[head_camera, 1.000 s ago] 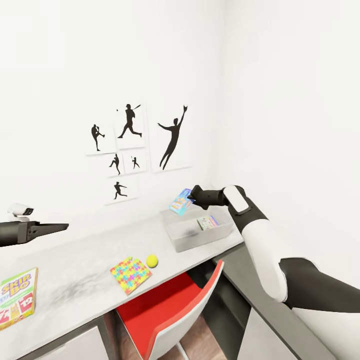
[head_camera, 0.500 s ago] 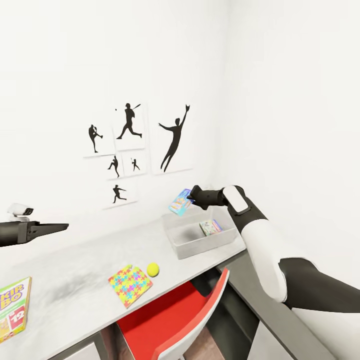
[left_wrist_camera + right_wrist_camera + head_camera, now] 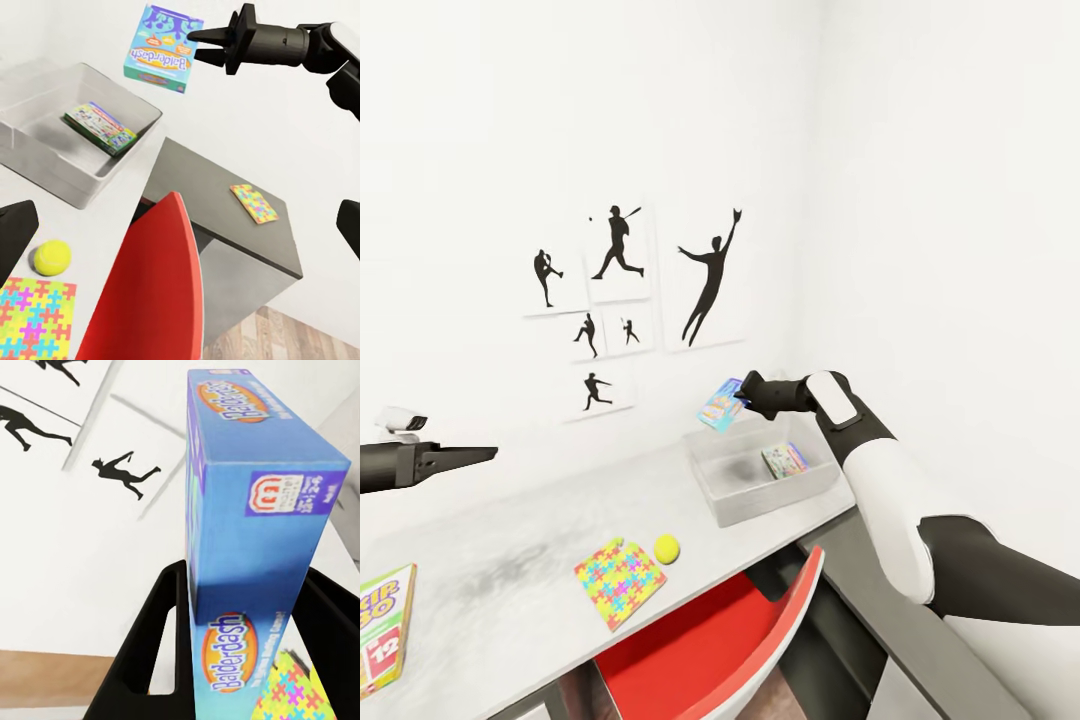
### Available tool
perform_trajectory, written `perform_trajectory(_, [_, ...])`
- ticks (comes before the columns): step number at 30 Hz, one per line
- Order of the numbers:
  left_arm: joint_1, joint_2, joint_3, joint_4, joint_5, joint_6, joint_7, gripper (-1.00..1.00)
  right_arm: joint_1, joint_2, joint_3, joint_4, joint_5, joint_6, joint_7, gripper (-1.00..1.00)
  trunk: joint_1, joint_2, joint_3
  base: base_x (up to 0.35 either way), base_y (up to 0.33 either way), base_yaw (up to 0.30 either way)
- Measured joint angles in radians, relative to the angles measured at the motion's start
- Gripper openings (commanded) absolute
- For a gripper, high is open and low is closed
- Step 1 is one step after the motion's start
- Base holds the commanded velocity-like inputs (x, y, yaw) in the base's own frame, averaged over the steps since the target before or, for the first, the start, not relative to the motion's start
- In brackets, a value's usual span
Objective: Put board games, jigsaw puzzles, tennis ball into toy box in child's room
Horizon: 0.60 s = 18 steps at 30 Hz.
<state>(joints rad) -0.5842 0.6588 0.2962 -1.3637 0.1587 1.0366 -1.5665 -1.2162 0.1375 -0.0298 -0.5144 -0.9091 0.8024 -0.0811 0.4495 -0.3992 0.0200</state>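
One board game [image 3: 784,460] lies inside the toy box [image 3: 745,505]. Right gripper [image 3: 744,396] clenched on a blue board game [image 3: 719,406] above the box. Outstanding on the surface [image 3: 510,575]: jigsaw puzzle [image 3: 619,581], tennis ball [image 3: 666,547], third game [image 3: 382,628]. Left gripper [image 3: 460,456]: empty, open.

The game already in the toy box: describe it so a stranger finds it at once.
On the white table, the grey toy box sits at the wall end. A green-topped board game lies flat inside; the blue game hangs above it in the right gripper.

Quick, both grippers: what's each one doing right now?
Left gripper: empty, jaws wide open.
Right gripper: shut on the light blue board game, above the toy box.
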Motion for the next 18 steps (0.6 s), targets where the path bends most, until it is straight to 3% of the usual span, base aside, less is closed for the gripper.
perform_trajectory(14, [0.0,0.0,0.0,0.0,0.0,0.0,0.0,1.0,0.0,-0.005,-0.001,0.009,0.002,-0.008,-0.002,-1.0,0.0,0.0,0.0,0.001,0.001,0.0])
perform_trajectory(18, [0.0,0.001,0.0,0.0,0.0,0.0,0.0,1.0,0.0,-0.004,-0.001,0.066,0.011,-0.029,-0.006,-1.0,0.0,0.0,0.0,0.0,0.0,0.0])
